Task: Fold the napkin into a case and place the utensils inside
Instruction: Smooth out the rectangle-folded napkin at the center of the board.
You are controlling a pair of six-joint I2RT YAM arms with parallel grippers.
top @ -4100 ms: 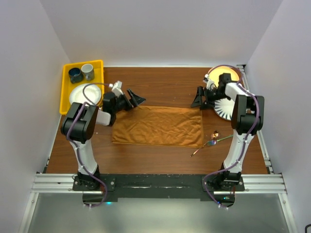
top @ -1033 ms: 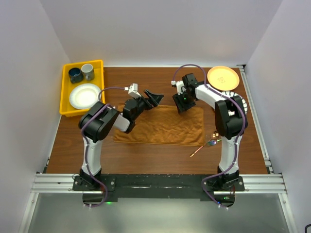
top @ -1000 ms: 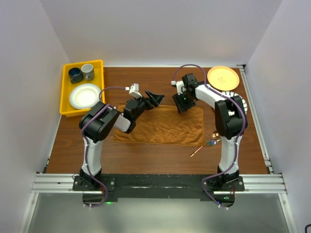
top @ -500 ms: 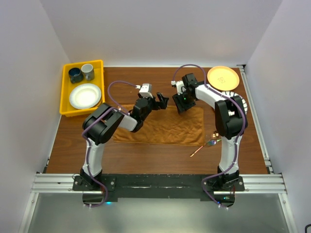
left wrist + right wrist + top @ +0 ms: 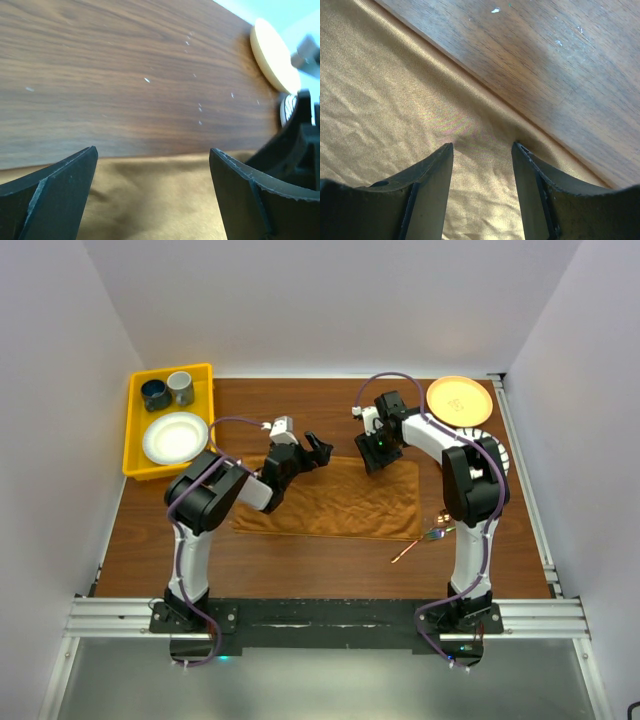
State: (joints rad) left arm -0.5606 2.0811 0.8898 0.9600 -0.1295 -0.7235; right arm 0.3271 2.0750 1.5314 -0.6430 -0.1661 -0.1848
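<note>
Top external alone shows utensils [image 5: 432, 535], left jaws wide apart, right jaws apart over napkin [image 5: 330, 505]

This is a robotics lab test cell. A wood-grain desk [image 5: 330, 410] is boxed in on three sides by plain white panels [image 5: 330, 310], and two robot arms [image 5: 190, 530] are bolted to an aluminium rail [image 5: 540, 618] along the desk's near edge. Staged tableware sits on the desk: a yellow tray [image 5: 131, 430] of cups [image 5: 180, 387] at its far-left corner and an orange plate [image 5: 458, 400] at its far-right corner.
</note>
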